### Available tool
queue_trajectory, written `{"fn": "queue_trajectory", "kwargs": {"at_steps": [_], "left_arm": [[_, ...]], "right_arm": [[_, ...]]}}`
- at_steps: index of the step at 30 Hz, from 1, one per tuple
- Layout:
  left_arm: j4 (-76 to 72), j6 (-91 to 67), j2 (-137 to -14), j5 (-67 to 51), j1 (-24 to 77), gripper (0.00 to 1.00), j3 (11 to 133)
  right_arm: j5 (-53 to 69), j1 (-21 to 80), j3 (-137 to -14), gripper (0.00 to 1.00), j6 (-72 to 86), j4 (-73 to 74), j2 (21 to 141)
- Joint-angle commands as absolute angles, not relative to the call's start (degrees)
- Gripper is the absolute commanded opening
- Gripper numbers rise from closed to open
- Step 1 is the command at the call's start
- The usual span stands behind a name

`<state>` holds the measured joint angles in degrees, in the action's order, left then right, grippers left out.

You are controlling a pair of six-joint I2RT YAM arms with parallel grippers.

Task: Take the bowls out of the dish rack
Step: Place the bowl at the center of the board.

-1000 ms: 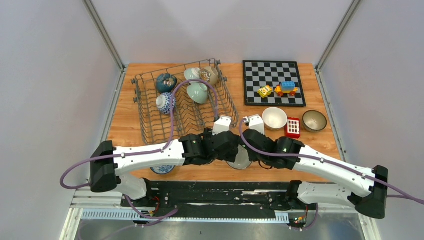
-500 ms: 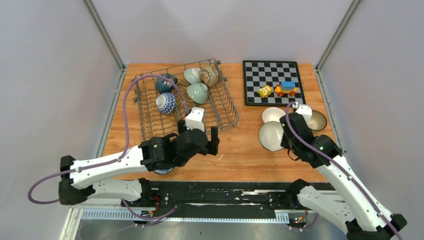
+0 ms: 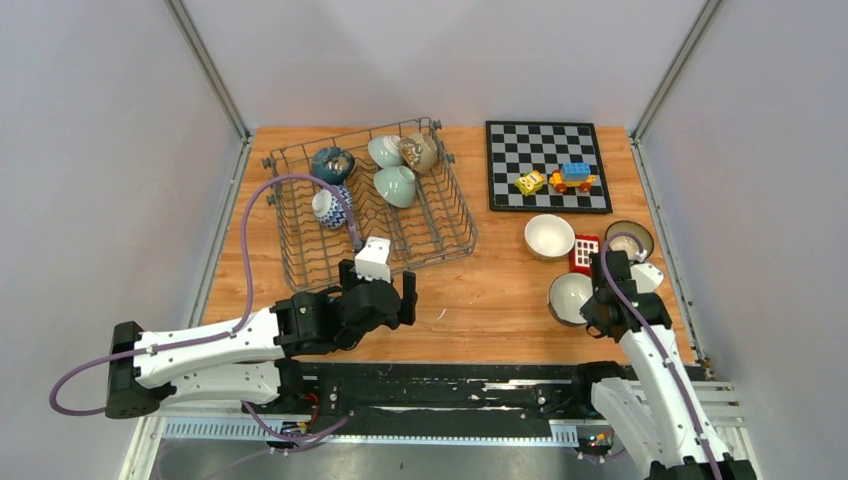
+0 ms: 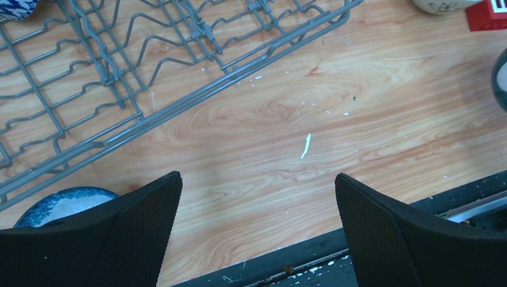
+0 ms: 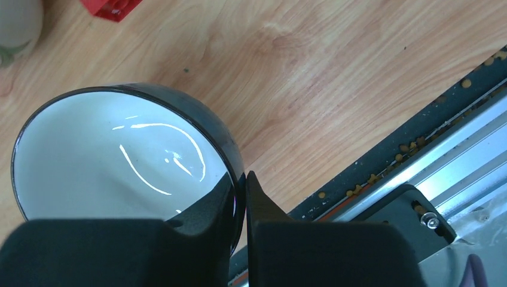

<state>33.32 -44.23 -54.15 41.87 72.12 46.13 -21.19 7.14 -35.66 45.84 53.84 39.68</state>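
Observation:
The grey wire dish rack [image 3: 445, 215] stands at the back left and holds several bowls: dark teal [image 3: 331, 163], blue-and-white [image 3: 331, 207], two pale green [image 3: 397, 185] and a beige-brown one [image 3: 420, 152]. My left gripper [image 3: 378, 286] hovers open and empty over bare wood just in front of the rack [image 4: 179, 101]. A blue bowl [image 4: 60, 202] sits beside its left finger. My right gripper [image 3: 592, 300] is shut on the rim of a dark bowl with a white inside [image 5: 119, 149], tilted low over the table at front right. A cream bowl [image 3: 549, 236] and a brown bowl [image 3: 628, 240] sit behind it.
A red block [image 3: 585, 253] lies between the cream and brown bowls. A chessboard [image 3: 520, 150] with toy blocks [image 3: 560, 180] is at the back right. The table's black front rail [image 5: 382, 149] runs close beside the held bowl.
My left gripper opened a little wider and drew back to the left. My right arm carried the dark bowl from the table's middle to the front right.

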Motion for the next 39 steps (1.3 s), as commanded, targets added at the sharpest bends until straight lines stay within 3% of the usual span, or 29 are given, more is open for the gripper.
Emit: {"fn": "queue_trajectory", "kwargs": {"at_steps": [1, 15, 25, 33, 35, 39], "left_arm": [[31.2, -45.5, -53.7, 43.7, 72.1, 1.00, 44.9], [28.4, -46.4, -54.9, 41.0, 72.1, 1.00, 42.2], [27.9, -46.7, -56.6, 40.6, 72.0, 1.00, 42.7], [28.3, -47.9, -58.0, 39.5, 72.1, 1.00, 43.2], [28.2, -47.9, -58.0, 39.3, 72.1, 1.00, 43.1], [28.2, -47.6, -57.9, 38.8, 72.0, 1.00, 43.2]], "right_arm": [[-23.6, 1.9, -34.0, 0.00, 50.5, 47.9, 40.8], [-24.2, -7.5, -29.8, 0.00, 51.3, 41.1, 46.9], [-24.2, -8.5, -27.3, 0.03, 51.4, 37.7, 48.0], [-22.1, -8.5, -25.6, 0.22, 51.0, 37.4, 46.0], [-21.3, -8.5, -26.0, 0.31, 50.7, 37.8, 45.3], [-17.5, -8.4, -29.0, 0.58, 47.9, 39.9, 44.1]]}}
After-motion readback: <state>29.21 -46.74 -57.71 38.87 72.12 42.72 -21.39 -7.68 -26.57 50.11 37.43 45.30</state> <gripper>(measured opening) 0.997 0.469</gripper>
